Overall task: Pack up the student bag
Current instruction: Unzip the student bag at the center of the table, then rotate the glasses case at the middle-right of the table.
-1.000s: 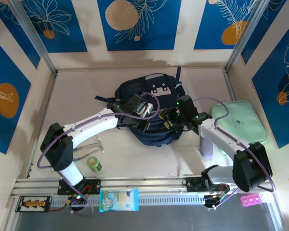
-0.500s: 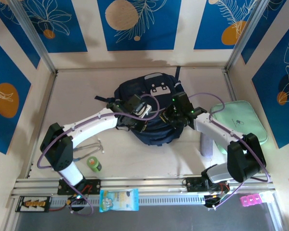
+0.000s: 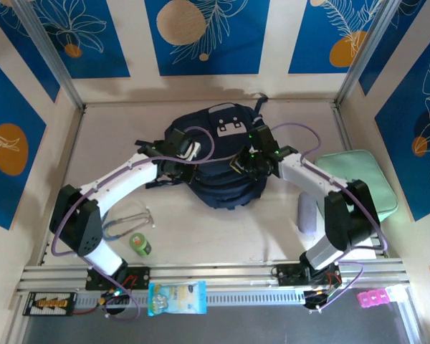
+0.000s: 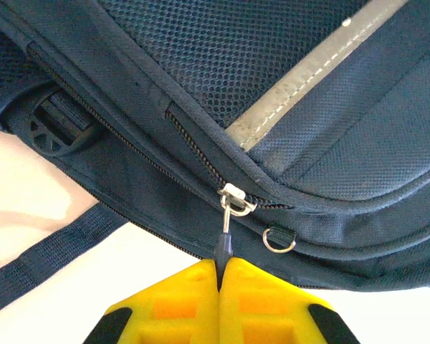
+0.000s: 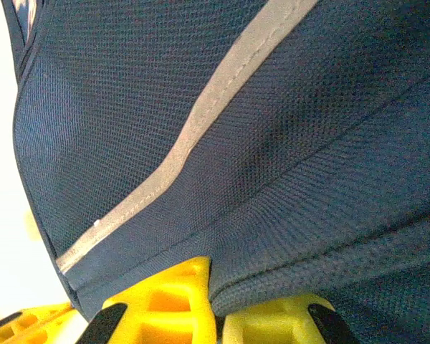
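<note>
Mint zip case [image 3: 365, 175] at right; green roll [image 3: 140, 244], snack packet [image 3: 176, 297] near front.

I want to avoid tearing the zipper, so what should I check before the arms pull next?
1. Grip of left tool on zipper pull: ok, shut on it.
2. Bracing by right tool pinching the student bag fabric: ok.
3. Parted zipper teeth beside the slider: not ok, they look closed.
4. Gap between mint-green case and bag: ok.
5. Firmness of both grips: cannot tell.
</note>
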{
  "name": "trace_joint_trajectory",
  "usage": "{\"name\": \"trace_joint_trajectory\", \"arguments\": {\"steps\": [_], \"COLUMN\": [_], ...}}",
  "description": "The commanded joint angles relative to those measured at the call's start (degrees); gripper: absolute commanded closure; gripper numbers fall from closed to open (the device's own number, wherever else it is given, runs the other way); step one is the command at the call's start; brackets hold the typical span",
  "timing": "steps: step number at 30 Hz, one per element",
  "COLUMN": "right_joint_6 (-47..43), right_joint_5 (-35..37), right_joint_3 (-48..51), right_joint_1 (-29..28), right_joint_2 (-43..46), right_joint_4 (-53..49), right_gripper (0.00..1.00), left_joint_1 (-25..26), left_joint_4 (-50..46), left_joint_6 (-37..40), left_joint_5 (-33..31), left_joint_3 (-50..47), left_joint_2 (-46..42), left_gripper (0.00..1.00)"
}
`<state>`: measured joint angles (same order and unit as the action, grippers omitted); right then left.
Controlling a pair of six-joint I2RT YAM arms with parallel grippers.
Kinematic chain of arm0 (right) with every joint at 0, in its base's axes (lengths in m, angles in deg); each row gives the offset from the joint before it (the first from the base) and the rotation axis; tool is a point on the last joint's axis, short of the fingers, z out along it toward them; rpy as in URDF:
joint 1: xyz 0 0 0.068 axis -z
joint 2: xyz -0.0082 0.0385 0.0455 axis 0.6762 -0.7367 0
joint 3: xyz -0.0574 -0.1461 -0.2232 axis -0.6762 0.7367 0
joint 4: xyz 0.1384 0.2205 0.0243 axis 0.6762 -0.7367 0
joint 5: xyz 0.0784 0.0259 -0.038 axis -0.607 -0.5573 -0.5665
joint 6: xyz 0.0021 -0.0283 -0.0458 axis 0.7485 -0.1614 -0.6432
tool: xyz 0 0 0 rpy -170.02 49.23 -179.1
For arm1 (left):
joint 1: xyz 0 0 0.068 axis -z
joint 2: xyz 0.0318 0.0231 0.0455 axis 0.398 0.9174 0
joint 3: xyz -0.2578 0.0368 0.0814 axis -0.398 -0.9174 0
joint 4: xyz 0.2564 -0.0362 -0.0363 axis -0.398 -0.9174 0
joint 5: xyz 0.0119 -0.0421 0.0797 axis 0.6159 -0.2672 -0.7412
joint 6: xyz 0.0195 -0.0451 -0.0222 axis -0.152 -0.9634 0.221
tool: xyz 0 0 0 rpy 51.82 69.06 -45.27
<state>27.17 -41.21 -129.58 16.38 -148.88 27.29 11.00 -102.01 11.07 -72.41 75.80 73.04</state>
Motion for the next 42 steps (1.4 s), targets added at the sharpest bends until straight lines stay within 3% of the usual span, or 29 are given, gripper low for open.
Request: {"name": "trace_joint_trajectory", "arguments": {"steps": [1,6,8,12,14,19,23,26,30,42], "right_joint_6": [-6.77,-8.9,-10.27,-13.29,-14.8,-15.43,-11.91,-8.19,-1.72,-6.36], "right_joint_5": [-1.91,-3.85,-5.13,-4.01,-2.12,9.64,25.79,36.39,43.56,35.99], "right_joint_3": [-3.59,-4.26,-5.09,-3.83,-3.07,0.43,5.65,8.83,11.15,15.73], "right_joint_1": [0.38,0.49,0.76,0.51,0.55,1.21,2.3,2.91,4.6,16.63], "right_joint_2": [-2.61,-2.24,-2.03,2.49,5.64,13.64,18.6,19.65,17.79,12.17], "right_joint_4": [0.21,-0.69,-2.94,-4.85,-7.84,-18.43,-28.49,-34.8,-40.26,-31.49], "right_gripper": [0.95,0.93,0.77,0.56,0.45,0.35,0.33,0.31,0.25,0.12], "left_joint_1": [-4.14,-8.48,-8.92,-9.23,-9.41,-10.23,-11.66,-13.1,-14.97,-16.24], "left_joint_4": [0.35,3.3,3.41,2.73,1.58,0.89,2.8,4.79,5.95,7.65], "left_joint_6": [-2.22,0.25,0.88,1.65,1.65,0.7,-0.24,-1.02,-1.05,2.66], "left_joint_5": [-5.73,0.15,2.28,3.65,4.0,2.79,0.73,-0.65,0.76,2.68], "left_joint_3": [-3.25,-2.48,-1.37,-0.49,-0.27,-2.44,-6.51,-9.05,-9.97,-11.03], "left_joint_2": [-2.7,0.22,1.0,0.82,-0.37,-7.72,-14.99,-18.64,-20.16,-19.86], "left_gripper": [1.0,1.0,1.0,1.0,0.78,0.22,0.01,0.0,0.0,0.0]}}
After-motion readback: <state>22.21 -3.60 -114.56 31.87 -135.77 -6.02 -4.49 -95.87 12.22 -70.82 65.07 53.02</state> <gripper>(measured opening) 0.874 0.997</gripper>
